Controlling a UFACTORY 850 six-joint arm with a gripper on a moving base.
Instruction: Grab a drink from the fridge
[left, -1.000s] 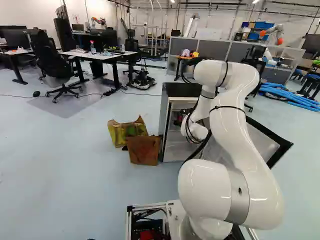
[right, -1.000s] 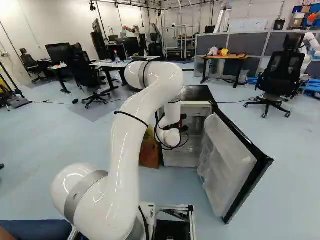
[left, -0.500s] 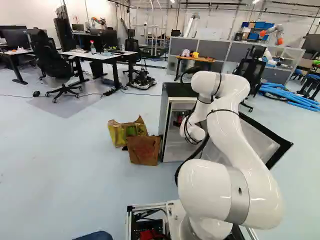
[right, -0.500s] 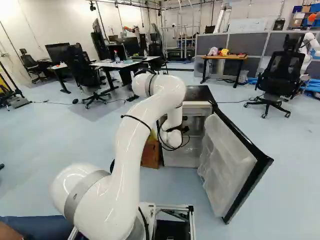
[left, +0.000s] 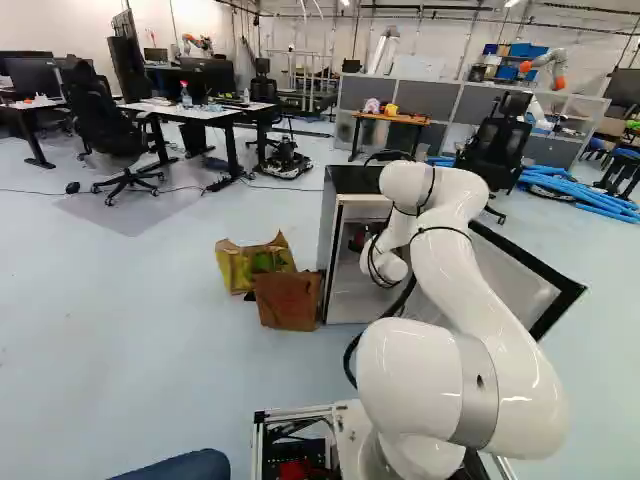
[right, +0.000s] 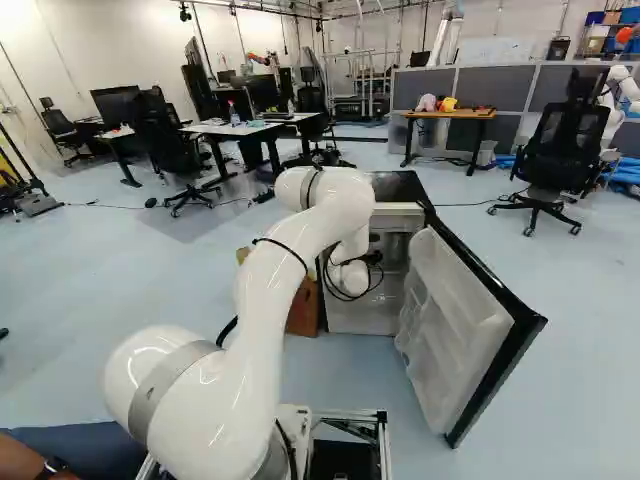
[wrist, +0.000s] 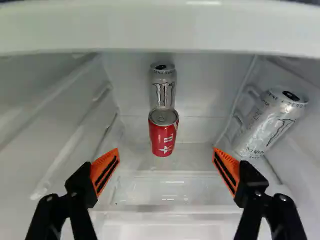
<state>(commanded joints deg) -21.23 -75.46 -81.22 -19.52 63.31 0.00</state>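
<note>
Well, my jaws (wrist: 166, 149) stand wide apart, facing into the open fridge (left: 342, 182). Midway between my orange pads (wrist: 105, 171), the red can (wrist: 163, 134) stands upright ahead of me, lined up with the gap and touching neither pad. A silver can (wrist: 162, 90) stands just behind it. Beyond one pad, by the fridge's side wall, sits a second silver can (wrist: 267, 125).
</note>
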